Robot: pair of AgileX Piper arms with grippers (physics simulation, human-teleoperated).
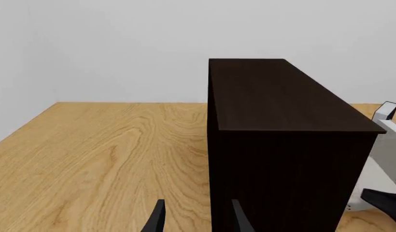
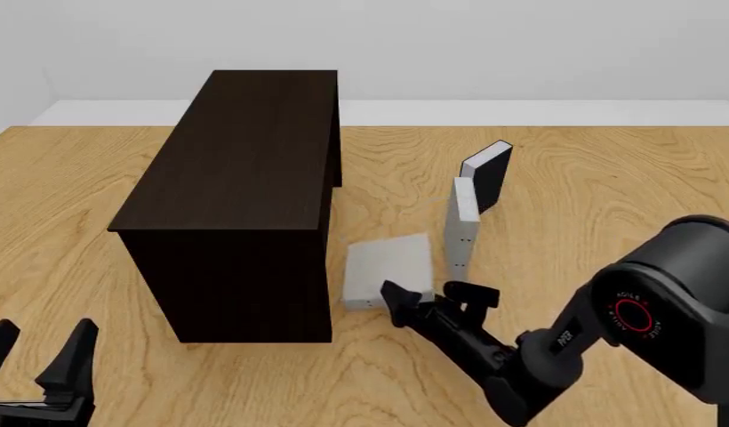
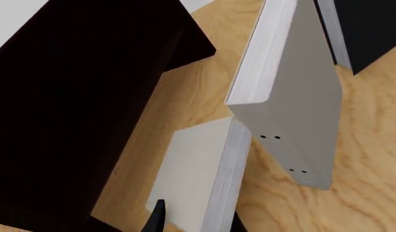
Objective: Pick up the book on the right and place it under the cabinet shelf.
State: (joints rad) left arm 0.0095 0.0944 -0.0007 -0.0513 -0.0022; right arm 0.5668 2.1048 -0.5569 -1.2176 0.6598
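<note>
The book (image 2: 388,267), light grey with white page edges, lies flat on the table against the front right foot of the cabinet shelf (image 2: 240,178), a long, nearly black box. My right gripper (image 2: 434,298) is open at the book's near edge. In the right wrist view its fingertips (image 3: 158,218) straddle the edge of the book (image 3: 191,164) without closing on it. My left gripper (image 2: 38,351) stands open at the table's front left, empty, facing the cabinet shelf (image 1: 282,121).
A second grey book (image 2: 463,222) stands upright just right of the flat one, with dark dots on its spine (image 3: 270,137). A black-covered book (image 2: 492,173) leans behind it. Bare wooden table (image 2: 602,196) lies to the right and front.
</note>
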